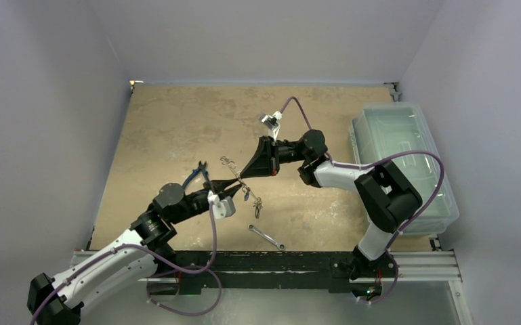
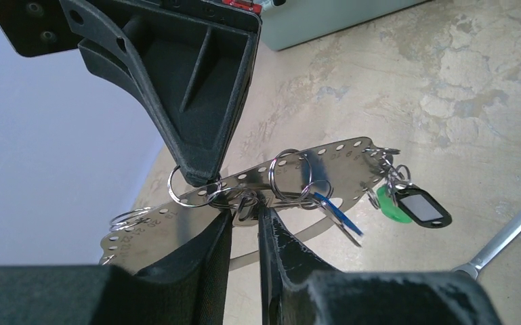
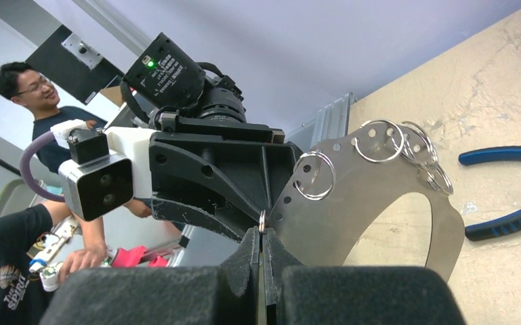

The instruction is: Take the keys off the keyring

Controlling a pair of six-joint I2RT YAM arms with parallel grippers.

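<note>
The keyring (image 2: 311, 166) is a flat silver oval band with numbered holes, held up off the table between both grippers; it also shows in the right wrist view (image 3: 379, 196) and the top view (image 1: 242, 181). Small split rings hang from it, with a blue-headed key (image 2: 335, 213), a green tag (image 2: 391, 208) and a black tag (image 2: 425, 208). My left gripper (image 2: 245, 211) is part open at a small silver key head at the band's edge. My right gripper (image 3: 262, 230) is shut on a small split ring (image 3: 262, 221) in the band.
Blue-handled pliers (image 1: 196, 175) lie left of the grippers, also visible in the right wrist view (image 3: 508, 189). A silver wrench (image 1: 267, 237) lies near the front edge. A clear plastic bin (image 1: 403, 162) stands at the right. People are visible beyond the table in the right wrist view.
</note>
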